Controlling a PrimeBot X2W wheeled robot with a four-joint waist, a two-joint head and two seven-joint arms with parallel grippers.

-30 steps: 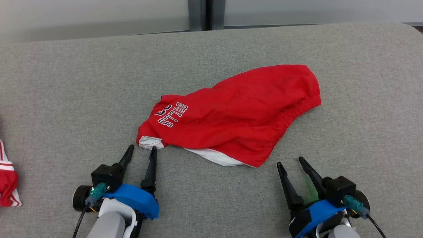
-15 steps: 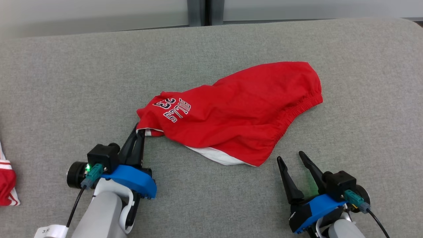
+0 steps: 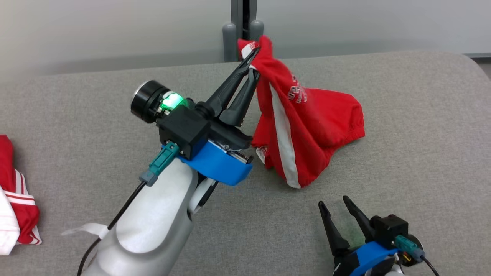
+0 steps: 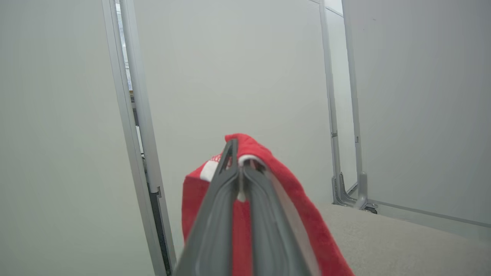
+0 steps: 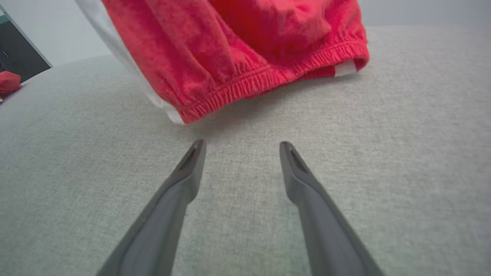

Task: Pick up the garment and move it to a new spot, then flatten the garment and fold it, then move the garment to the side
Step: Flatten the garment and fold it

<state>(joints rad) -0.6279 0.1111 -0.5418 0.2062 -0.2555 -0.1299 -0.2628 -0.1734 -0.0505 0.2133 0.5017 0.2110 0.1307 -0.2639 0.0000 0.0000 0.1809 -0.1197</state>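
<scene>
1. Other cloth (image 3: 17,214): red and white striped, bunched at the left edge of the table (image 3: 76,115). Not in play.

2. Left gripper (image 3: 253,61): jaws pinched tight on one corner of the garment and held high above the table. The wrist view shows red and white cloth squeezed between the fingers (image 4: 215,214). A pale strip (image 3: 82,229) sits on the forearm; no writing on it can be made out.

3. Garment (image 3: 307,126): red with a white side band and an elastic hem. It hangs from the pinched corner, and its lower part trails on the table near the centre. The white print (image 3: 297,92) is creased and turned, so it cannot be read. A small tag (image 3: 262,151) at the lower edge is too small to read.

4. Right gripper (image 3: 333,201): jaws apart and empty, low over the table just short of the hem.

Step in hand: the pick-up, first stage. Judged next: lift the trailing part clear and carry the garment to its new spot, with the grip kept firm on so small a bite.
</scene>
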